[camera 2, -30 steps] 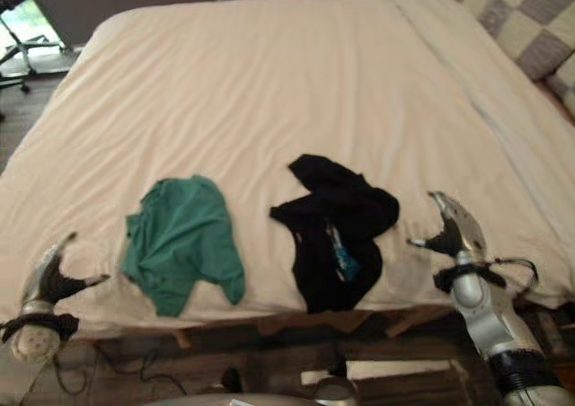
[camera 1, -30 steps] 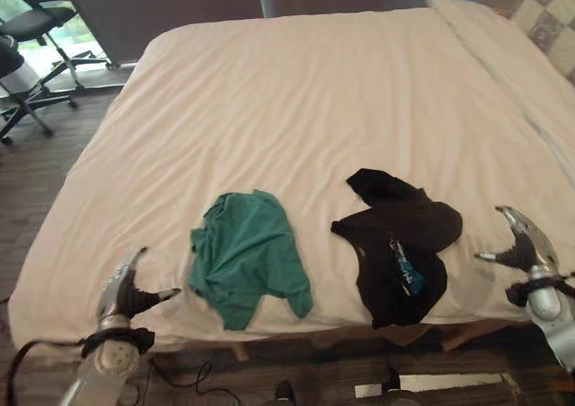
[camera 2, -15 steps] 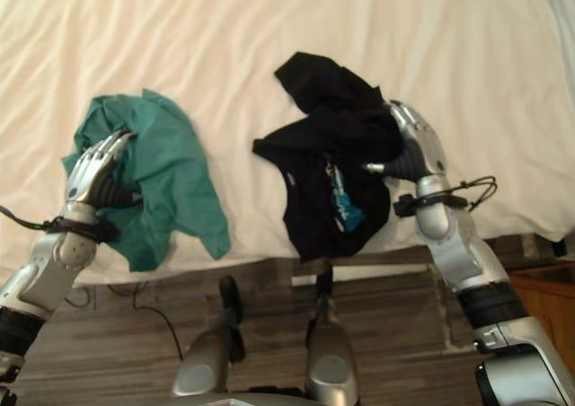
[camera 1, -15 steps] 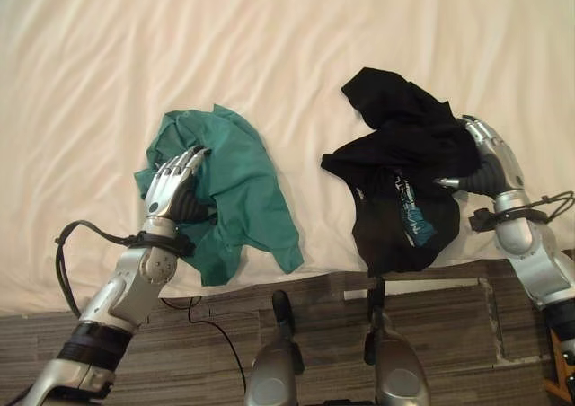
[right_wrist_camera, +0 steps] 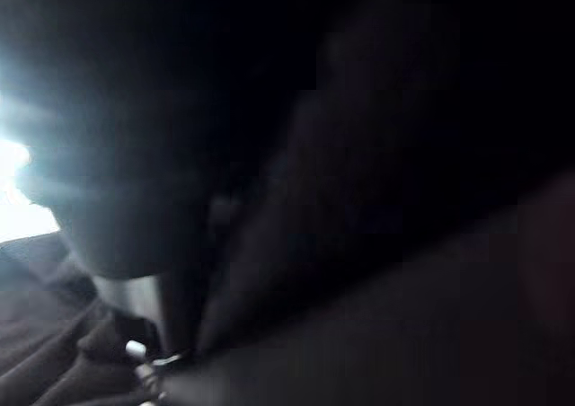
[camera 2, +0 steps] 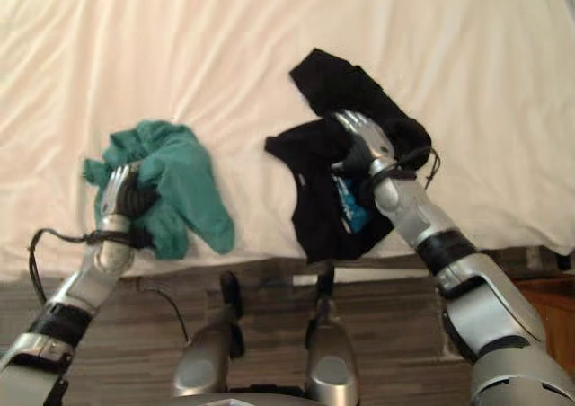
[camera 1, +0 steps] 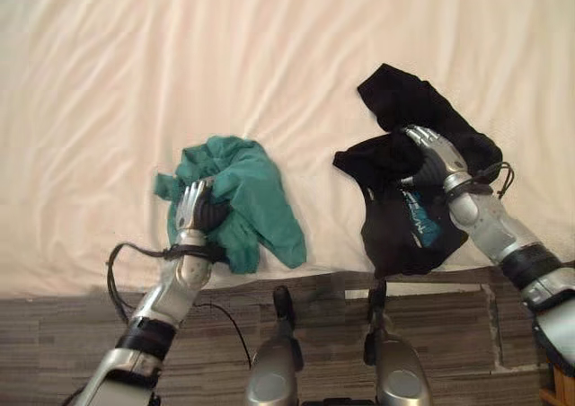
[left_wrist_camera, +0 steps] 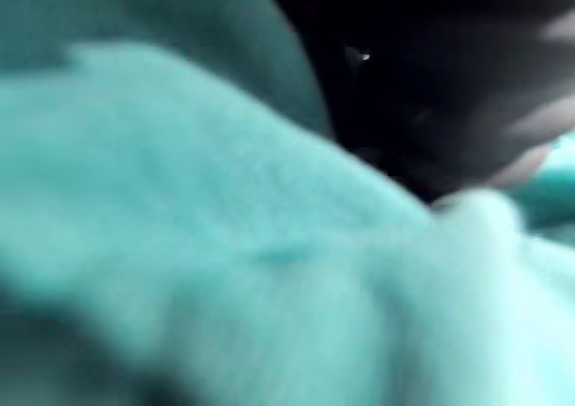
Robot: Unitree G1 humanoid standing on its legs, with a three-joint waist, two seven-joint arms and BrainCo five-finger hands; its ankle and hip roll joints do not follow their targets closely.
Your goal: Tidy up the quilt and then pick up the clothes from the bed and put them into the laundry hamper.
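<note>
Gripping crumpled green shirt (camera 1: 243,195), apparently, left robot hand (camera 1: 199,210), rumpled quilt (camera 1: 269,56)

Two silver-grey metal arms, each ringed by a black band near the forearm; the left hand (camera 1: 192,207) and right hand (camera 1: 435,153) have silver fingers with dark tips, a dark cover at each wrist; thin black cable loops beside both wrists.
</note>
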